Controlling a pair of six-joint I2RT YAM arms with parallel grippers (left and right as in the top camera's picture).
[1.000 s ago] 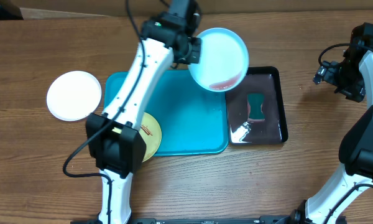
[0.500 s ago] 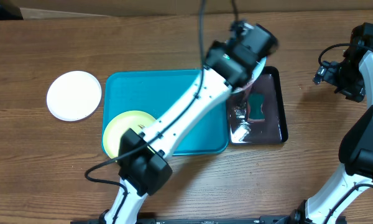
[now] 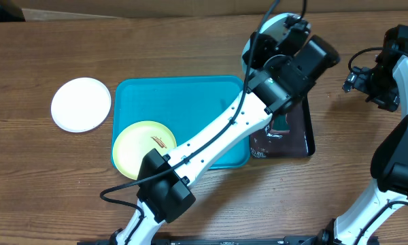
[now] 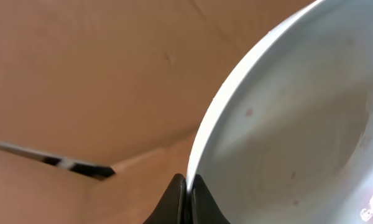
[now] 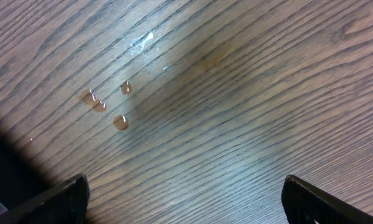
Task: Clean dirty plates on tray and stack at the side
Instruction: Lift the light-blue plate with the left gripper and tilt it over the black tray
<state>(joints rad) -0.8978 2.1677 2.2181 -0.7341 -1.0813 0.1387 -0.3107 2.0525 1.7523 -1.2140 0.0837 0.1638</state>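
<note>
My left gripper (image 4: 188, 190) is shut on the rim of the light blue plate (image 4: 298, 124) and holds it tilted on edge high over the black tray; overhead only a pale sliver of the plate (image 3: 264, 30) shows behind the wrist. Small reddish specks mark its inside. The yellow-green plate (image 3: 144, 148) with a brown smear lies in the front left corner of the turquoise tray (image 3: 190, 102). The white plate (image 3: 81, 103) lies on the table left of the tray. My right gripper (image 5: 185, 196) is open and empty above bare wood at the far right (image 3: 374, 85).
A glossy black tray (image 3: 300, 133) stands right of the turquoise tray, mostly hidden by my left arm, with a green sponge (image 3: 280, 122) partly visible in it. Several water drops (image 5: 105, 102) lie on the wood under the right gripper.
My left arm has swung from the tray's back edge to the right, carrying the light blue plate and tipping it on edge over the black tray. The right arm has not moved.
</note>
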